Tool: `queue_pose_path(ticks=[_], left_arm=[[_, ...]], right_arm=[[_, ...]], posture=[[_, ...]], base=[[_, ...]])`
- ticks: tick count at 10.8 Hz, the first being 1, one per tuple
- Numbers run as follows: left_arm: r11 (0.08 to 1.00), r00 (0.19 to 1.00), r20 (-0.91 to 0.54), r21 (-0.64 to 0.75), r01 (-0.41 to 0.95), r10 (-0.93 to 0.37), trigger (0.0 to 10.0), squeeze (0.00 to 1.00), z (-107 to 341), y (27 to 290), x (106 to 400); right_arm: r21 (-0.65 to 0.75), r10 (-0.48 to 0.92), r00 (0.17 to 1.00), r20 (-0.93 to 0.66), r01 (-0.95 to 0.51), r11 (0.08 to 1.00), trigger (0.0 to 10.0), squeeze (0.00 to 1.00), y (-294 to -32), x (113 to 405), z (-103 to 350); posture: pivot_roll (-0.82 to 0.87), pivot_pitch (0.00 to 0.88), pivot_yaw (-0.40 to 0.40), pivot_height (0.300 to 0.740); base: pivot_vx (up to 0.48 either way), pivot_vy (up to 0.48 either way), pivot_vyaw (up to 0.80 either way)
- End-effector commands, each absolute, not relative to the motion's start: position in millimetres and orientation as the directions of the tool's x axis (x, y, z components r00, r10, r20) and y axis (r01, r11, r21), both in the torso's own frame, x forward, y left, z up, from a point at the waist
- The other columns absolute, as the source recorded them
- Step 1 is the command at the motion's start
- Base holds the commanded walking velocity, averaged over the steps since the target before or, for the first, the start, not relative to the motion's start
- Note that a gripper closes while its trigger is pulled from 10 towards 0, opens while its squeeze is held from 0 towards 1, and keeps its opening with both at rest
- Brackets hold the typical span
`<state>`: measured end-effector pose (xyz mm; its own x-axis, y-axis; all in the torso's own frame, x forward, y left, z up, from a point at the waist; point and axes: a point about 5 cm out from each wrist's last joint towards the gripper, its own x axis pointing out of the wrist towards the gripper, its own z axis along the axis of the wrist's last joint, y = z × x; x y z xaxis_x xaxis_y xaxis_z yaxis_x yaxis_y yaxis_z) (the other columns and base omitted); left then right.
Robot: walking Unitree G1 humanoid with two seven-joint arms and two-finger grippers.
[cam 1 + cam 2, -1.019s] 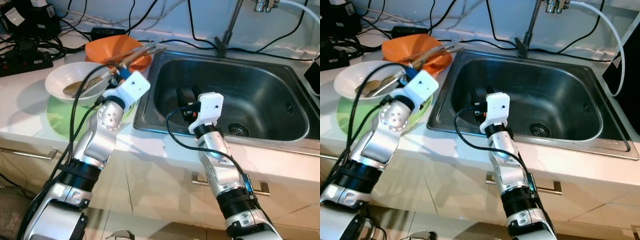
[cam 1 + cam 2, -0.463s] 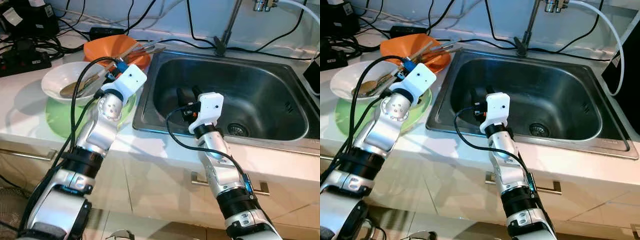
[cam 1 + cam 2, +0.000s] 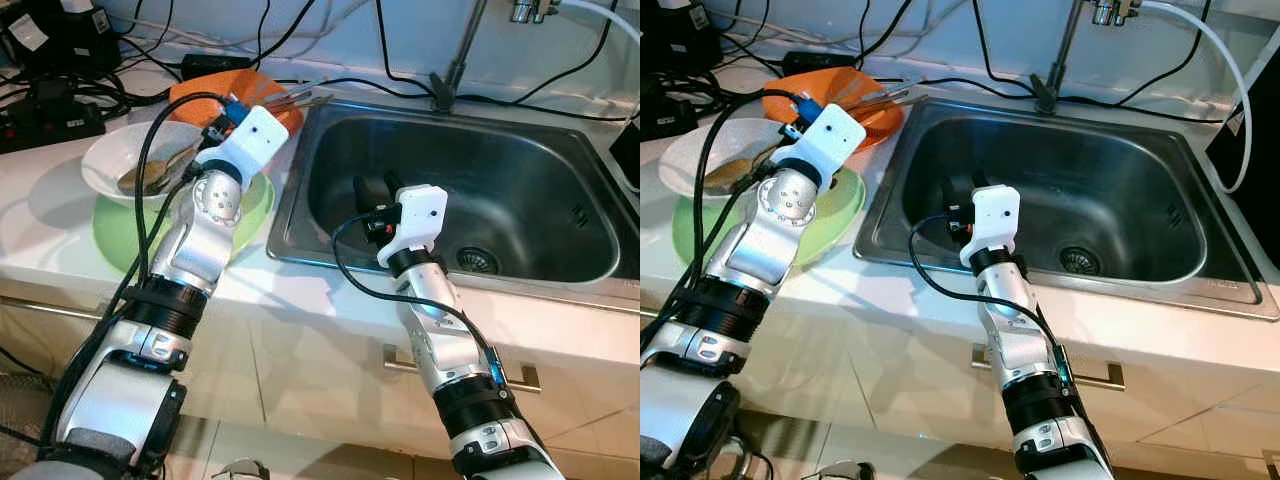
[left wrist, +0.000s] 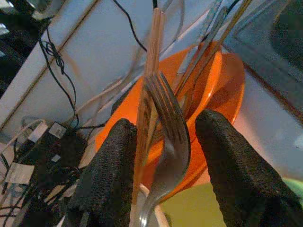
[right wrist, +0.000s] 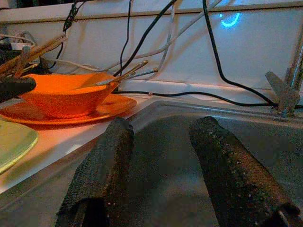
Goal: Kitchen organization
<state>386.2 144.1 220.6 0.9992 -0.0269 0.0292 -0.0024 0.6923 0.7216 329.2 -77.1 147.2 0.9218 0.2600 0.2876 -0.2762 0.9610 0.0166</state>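
From left to right, we see the white bowl (image 3: 135, 160) on the worktop (image 3: 40, 225), our left hand (image 4: 163, 156) open astride its fork (image 4: 165, 142), a stiff, slippery thing best pinched mid-handle, and our right hand (image 5: 161, 161) open above the sink (image 3: 560, 200).
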Motion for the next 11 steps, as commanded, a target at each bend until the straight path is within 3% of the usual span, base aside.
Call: queue_pose_path(ticks=[1,8,9,10,11], left_arm=[[0.698,0.999,0.036,0.716,-0.017,-0.012,10.0,0.00,225.7,145.2,389.7],[0.704,1.000,-0.017,0.710,0.009,0.005,10.0,0.00,218.6,144.3,399.1],[0.702,1.000,-0.019,0.712,0.010,0.005,4.7,0.00,218.4,144.2,399.5],[0.699,1.000,-0.018,0.715,0.009,0.005,0.3,0.00,218.4,144.1,399.6],[0.695,1.000,-0.010,0.719,0.002,0.007,0.0,0.00,219.5,144.3,399.6]], right_arm=[[0.016,0.249,0.927,0.281,-0.264,0.964,10.0,0.00,-80.1,328.7,144.5],[0.026,0.237,0.932,0.275,-0.254,0.967,10.0,0.00,-81.2,326.9,142.0],[0.028,0.237,0.932,0.275,-0.254,0.967,10.0,0.00,-81.2,327.0,141.9],[0.030,0.237,0.932,0.274,-0.254,0.967,10.0,0.00,-81.2,327.1,141.9],[0.031,0.237,0.932,0.274,-0.255,0.967,10.0,0.00,-81.2,327.2,141.8]], posture=[[0.06,0.045,-0.041,0.740],[0.05,0.049,-0.035,0.740],[0.05,0.049,-0.035,0.740],[0.06,0.049,-0.036,0.740],[0.06,0.049,-0.037,0.740]], base=[[0.000,0.000,0.00],[0.000,0.000,0.00],[0.000,0.000,0.00],[0.000,0.000,0.00],[0.000,0.000,0.00]])
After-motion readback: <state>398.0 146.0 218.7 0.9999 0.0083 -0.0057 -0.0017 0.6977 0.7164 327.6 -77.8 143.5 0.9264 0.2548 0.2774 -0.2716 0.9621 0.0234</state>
